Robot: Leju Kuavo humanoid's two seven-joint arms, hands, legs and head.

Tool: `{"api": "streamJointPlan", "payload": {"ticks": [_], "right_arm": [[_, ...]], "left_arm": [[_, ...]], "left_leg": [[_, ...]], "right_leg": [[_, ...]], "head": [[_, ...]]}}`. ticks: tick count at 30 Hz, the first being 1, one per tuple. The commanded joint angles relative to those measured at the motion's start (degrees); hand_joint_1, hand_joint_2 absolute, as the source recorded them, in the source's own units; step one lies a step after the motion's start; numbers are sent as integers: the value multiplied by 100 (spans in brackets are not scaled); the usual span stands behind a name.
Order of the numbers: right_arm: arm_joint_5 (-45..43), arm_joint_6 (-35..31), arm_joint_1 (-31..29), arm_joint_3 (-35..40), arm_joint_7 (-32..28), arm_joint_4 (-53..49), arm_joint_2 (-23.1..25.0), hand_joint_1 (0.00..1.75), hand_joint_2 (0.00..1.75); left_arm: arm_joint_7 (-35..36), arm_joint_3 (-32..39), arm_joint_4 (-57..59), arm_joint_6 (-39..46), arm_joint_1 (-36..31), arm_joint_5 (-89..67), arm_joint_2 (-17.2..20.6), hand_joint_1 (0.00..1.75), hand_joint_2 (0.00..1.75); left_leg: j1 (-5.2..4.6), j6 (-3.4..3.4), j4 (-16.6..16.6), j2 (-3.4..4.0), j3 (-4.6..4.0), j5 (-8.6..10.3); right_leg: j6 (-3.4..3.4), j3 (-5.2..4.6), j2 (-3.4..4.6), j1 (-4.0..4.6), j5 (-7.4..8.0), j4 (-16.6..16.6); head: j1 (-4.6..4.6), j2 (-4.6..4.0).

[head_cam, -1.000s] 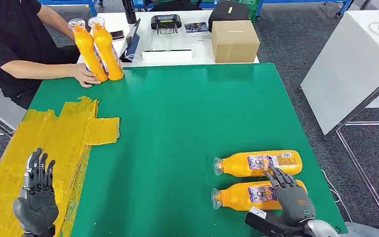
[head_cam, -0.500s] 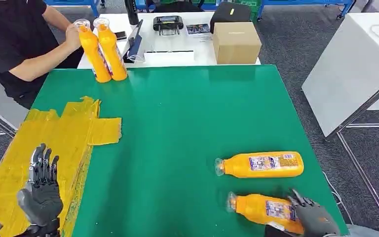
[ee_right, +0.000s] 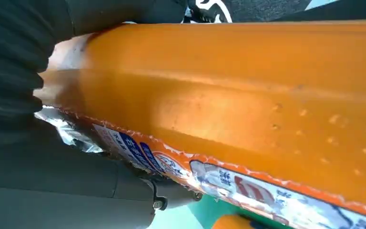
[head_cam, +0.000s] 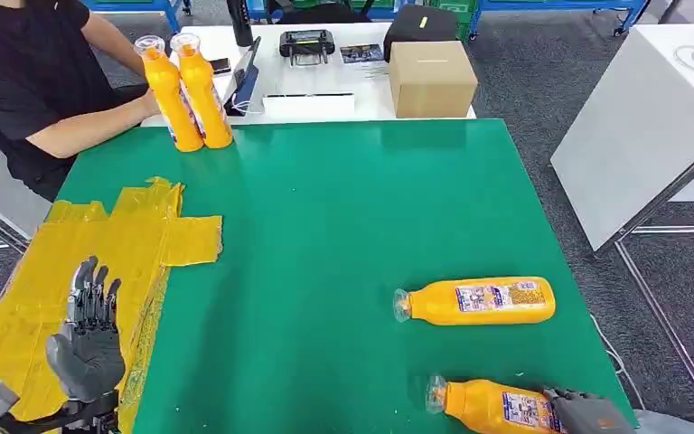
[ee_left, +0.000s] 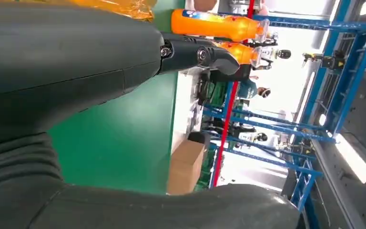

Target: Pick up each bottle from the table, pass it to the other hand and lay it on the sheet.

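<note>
Orange bottles point(head_cam: 479, 301) flat; yellow sheet point(head_cam: 99, 244)

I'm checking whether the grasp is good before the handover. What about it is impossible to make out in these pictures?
- Head view: the right robot hand and the base of the held bottle are cut off by the bottom edge.
- Right wrist view: the bottle fills the picture, hiding the fingertips; whether it is off the table is unclear.
- Label print: blurred and cut off, not fully readable.
</note>
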Motion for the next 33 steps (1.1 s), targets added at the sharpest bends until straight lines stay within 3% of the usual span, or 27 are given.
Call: {"api": "streamJointPlan", "payload": {"ticks": [1,4,6,7,9,11,13,16,18,20,33], "right_arm": [[-55,65,123,653,19,316,52,175,175],[-152,-87,-76,836,6,530,182,175,175],[-182,-505,-423,720,-436,887,679,175,175],[-135,-951,-597,519,-957,1045,1086,175,175],[-63,-1238,-885,-252,-2181,1157,2258,175,175],[28,-1021,-927,-1070,-3259,786,3394,175,175],[46,-640,-932,-1498,-3779,400,4056,175,175],[145,-465,-874,-1617,-3747,256,4157,175,175],[-115,-277,-792,-1863,-4418,129,4440,175,175],[-177,-121,-914,-1786,-4581,70,4619,175,175],[-177,-8,-1116,-1596,-4739,257,5002,175,175]], "left_arm": [[35,-125,384,11,-172,29,163,0,0],[58,-169,399,42,-182,16,177,0,0],[20,-123,317,62,-92,30,188,0,0],[9,-50,233,58,-15,64,163,0,0],[6,197,-30,-84,214,108,19,0,0],[-26,379,-244,-294,382,50,-146,0,0],[-76,501,-341,-439,446,-52,-276,0,0],[-81,528,-344,-473,434,-89,-310,0,0],[-109,574,-324,-524,414,-153,-348,0,0],[-131,580,-320,-537,409,-197,-359,0,0],[-119,558,-219,-578,346,-260,-371,0,0]], "left_leg": [[12,-7,-9,-31,-1,8],[13,-7,-9,-27,5,7],[14,-6,-10,-20,10,6],[19,-8,-15,-23,8,9],[28,-9,-20,11,17,6],[36,-12,-24,34,5,7],[49,-19,-25,98,9,2],[45,-25,-16,90,-10,8],[38,-22,-6,62,-13,8],[41,-20,-6,39,-11,11],[29,-24,-6,32,-42,15]], "right_leg": [[-10,15,-29,13,4,-20],[-9,18,-25,13,4,-19],[-7,22,-19,15,5,-22],[-10,22,-21,20,11,-32],[-10,27,14,31,19,-38],[-14,45,34,45,28,-40],[-16,66,87,55,41,-36],[-32,32,80,56,39,-12],[-27,26,59,44,29,1],[-22,29,37,48,23,0],[-21,20,28,30,24,5]], "head": [[0,0],[-2,0],[-2,0],[0,0],[0,0],[7,0],[2,0],[-6,0],[-11,0],[-9,0],[-9,0]]}}
